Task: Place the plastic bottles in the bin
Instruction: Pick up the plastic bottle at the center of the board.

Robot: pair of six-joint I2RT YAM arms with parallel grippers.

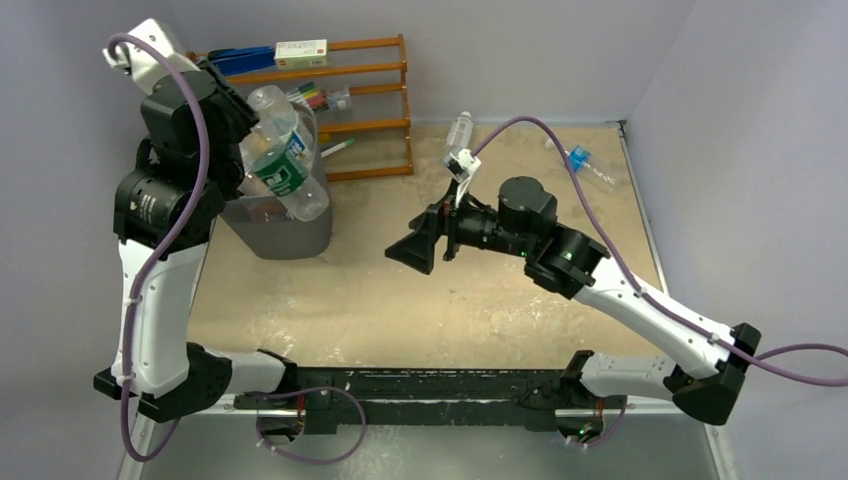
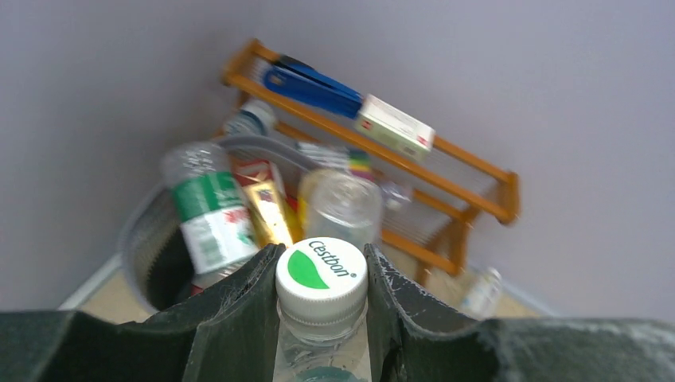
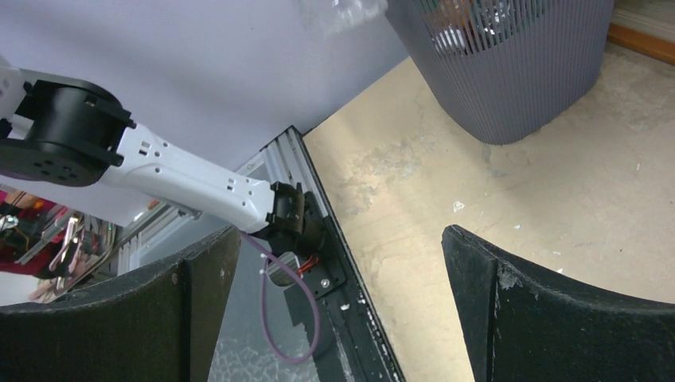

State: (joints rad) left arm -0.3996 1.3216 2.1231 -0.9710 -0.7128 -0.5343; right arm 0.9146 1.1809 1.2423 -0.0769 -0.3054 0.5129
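The left claw [image 2: 322,253] is pinching a clear plastic bottle with a white and green cap [image 2: 321,280] at its cap, holding it over the grey perforated plastic bin [image 1: 275,237], where other bottles are sticking out. The right claw [image 3: 341,237] is standing wide spread and empty above the sandy table [image 1: 400,312].

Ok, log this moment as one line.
left gripper: shut on white-capped bottle above bin | right gripper: open, empty | bin: heaped with bottles
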